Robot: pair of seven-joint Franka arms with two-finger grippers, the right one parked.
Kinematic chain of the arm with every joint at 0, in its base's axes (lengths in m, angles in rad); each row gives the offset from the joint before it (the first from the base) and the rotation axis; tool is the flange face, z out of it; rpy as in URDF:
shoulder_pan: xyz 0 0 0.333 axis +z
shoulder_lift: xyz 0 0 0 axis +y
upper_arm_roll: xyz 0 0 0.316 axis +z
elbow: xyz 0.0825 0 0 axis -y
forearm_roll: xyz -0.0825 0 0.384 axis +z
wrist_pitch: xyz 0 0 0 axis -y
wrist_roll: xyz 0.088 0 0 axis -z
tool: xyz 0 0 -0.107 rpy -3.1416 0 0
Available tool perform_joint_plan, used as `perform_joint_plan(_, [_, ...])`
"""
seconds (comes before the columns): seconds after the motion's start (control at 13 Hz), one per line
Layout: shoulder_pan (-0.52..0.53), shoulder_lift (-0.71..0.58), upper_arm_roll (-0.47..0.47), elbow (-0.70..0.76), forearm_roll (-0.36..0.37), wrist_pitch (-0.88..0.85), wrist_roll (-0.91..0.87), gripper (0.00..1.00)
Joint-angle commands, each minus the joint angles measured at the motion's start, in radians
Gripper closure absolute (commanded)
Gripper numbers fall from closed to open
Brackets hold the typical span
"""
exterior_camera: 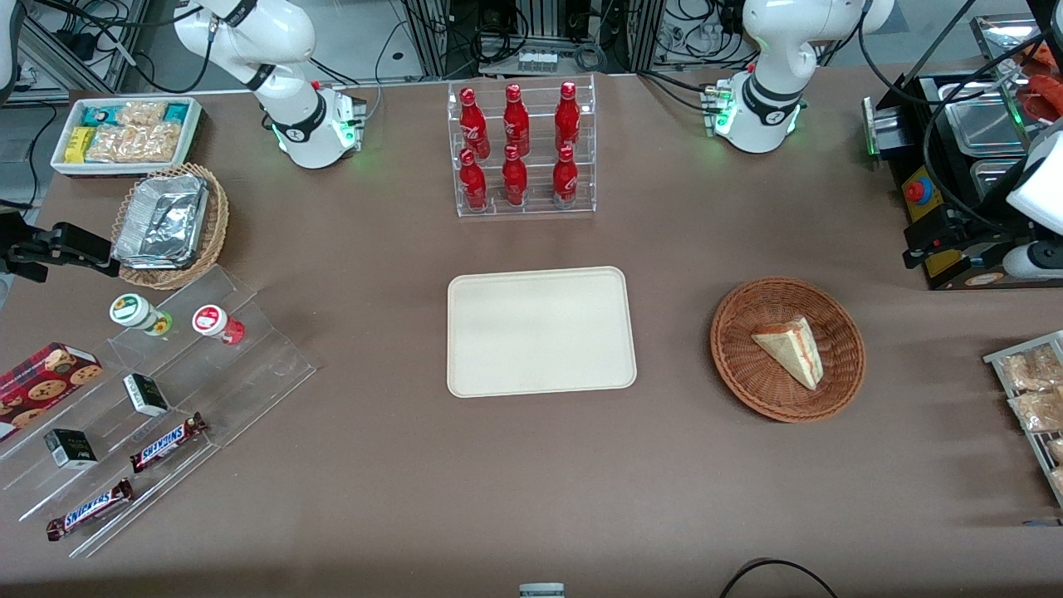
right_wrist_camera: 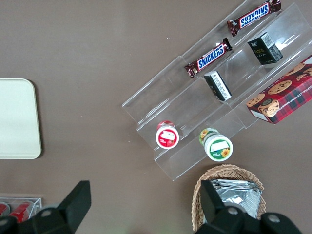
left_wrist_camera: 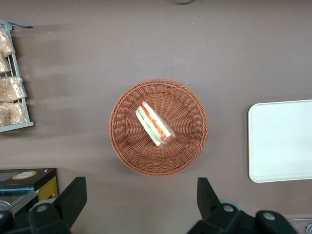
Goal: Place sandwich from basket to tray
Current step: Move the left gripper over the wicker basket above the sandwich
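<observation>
A brown tabletop (exterior_camera: 531,465) is carrying a flat cream tray (exterior_camera: 541,330) at its middle, lying bare. Taking the tray as the clock's centre in the front view, a round reddish-brown wicker basket (exterior_camera: 735,365) is sitting at three o'clock, toward the working arm's end, well apart from the tray. The sandwich (exterior_camera: 793,349), a pale wrapped wedge with a red and green stripe along its cut side, is lying inside the basket, slightly off its centre and resting on the woven floor. A clear rack of red bottles (exterior_camera: 521,149) is standing at twelve o'clock from the tray. The hand (left_wrist_camera: 139,195) is hanging high above the basket with its fingers (left_wrist_camera: 73,195) spread wide apart and holding nothing; it is touching neither the sandwich nor the rim. The step in hand appears to be the approach for the pick. To do it well, the hand should probably be coming straight down over the wedge, turning so the two fingers close across the bread faces rather than along the length, staying inside the rim, and squeezing gently, since the wrapped bread looks soft and slippery.
</observation>
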Motion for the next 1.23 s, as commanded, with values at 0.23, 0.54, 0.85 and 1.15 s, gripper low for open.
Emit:
perform_joint_plan(0.23, [0.007, 0.009, -0.004, -0.005, 0.001, 0.009, 0.001, 0.0])
perform_joint_plan(0.54, [0.006, 0.001, -0.006, -0.134, 0.0, 0.121, -0.014, 0.0])
perform_joint_plan(0.85, [0.006, 0.017, -0.006, -0.211, -0.008, 0.176, -0.101, 0.0])
perform_joint_plan(1.15, [-0.003, 0.015, -0.009, -0.333, -0.009, 0.306, -0.23, 0.0])
